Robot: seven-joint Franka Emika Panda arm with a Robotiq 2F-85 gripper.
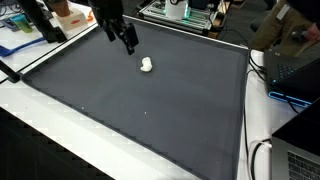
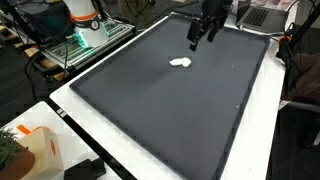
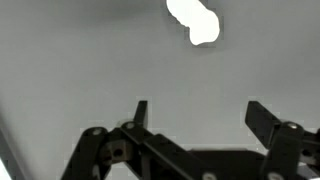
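A small white lumpy object (image 1: 147,65) lies on the dark grey mat (image 1: 140,110); it also shows in an exterior view as the white object (image 2: 180,62) and at the top of the wrist view as the white object (image 3: 193,20). My gripper (image 1: 129,43) hangs well above the mat, a short way from the object, at the mat's far end. In the wrist view the gripper (image 3: 197,112) stands open with only bare mat between its fingers. It touches nothing. Seen from the other side, the gripper (image 2: 201,35) is behind the object.
The mat (image 2: 170,110) lies on a white table (image 2: 70,110). An orange-and-white box (image 2: 35,150) stands at a near corner. A laptop (image 1: 295,60) and cables lie beside the mat. Shelving with equipment (image 2: 85,35) stands along one side.
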